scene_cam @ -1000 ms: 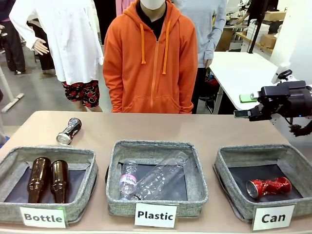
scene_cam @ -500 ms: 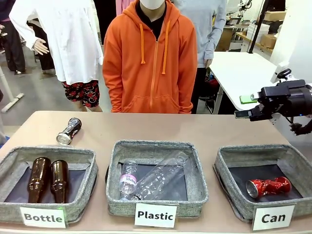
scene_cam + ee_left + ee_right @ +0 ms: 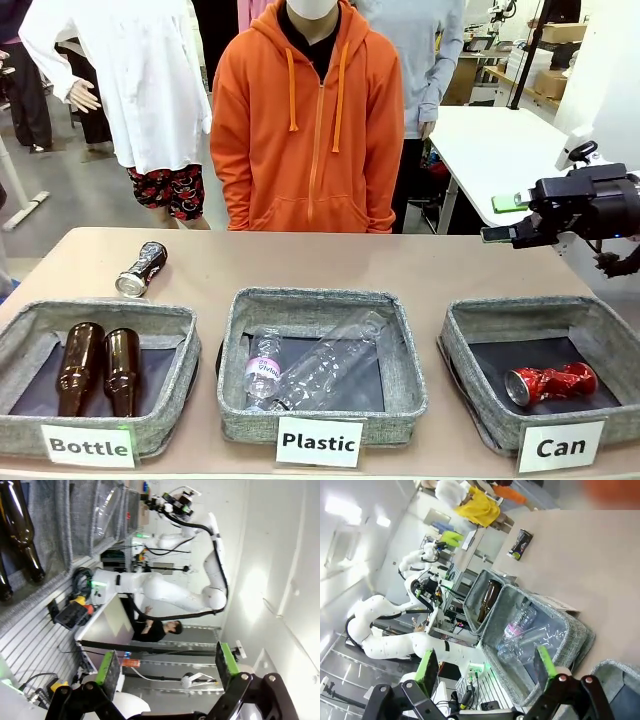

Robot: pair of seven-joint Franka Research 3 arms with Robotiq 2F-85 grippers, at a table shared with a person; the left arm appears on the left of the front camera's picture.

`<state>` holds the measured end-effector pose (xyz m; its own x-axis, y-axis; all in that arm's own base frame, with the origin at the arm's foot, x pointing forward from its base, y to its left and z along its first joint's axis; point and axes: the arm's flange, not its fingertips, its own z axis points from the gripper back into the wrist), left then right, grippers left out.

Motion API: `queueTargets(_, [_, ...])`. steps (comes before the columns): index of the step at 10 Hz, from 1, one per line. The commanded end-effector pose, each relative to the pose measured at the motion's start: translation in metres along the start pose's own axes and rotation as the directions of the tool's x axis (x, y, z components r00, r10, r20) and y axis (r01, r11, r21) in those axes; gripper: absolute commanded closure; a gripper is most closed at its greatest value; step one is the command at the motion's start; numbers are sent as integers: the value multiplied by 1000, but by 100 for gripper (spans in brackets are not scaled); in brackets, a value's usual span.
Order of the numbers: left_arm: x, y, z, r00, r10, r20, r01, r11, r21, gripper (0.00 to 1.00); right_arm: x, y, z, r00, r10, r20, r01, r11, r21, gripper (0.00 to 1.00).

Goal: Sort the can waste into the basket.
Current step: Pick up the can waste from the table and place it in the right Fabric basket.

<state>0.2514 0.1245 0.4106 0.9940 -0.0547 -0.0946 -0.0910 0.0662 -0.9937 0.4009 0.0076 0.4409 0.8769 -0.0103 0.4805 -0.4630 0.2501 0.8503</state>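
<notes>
One red can (image 3: 551,384) lies in the Can basket (image 3: 470,330) at lower right; the dark can (image 3: 141,269) waits on the worktop (image 3: 420,265), upper left. Nothing has shifted; the right tool (image 3: 497,218) hovers open, empty, as does the left tool (image 3: 165,665).

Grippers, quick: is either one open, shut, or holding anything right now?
Left gripper: open, fingers apart, holding nothing.
Right gripper: open, fingers apart, holding nothing.
</notes>
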Motion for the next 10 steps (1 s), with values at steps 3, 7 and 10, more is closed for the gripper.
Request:
queueTargets(3, [141, -56, -84, 1000, 4, 3, -5, 832, 554, 0, 4, 0, 5, 1000, 2, -12, -2, 1000, 8, 0])
queueTargets(7, [231, -51, -125, 786, -597, 158, 39, 303, 952, 0, 4, 0, 5, 1000, 2, -12, -2, 1000, 8, 0])
queueTargets(10, [227, -77, -128, 920, -388, 56, 172, 527, 832, 0, 4, 0, 5, 1000, 2, -12, -2, 1000, 8, 0])
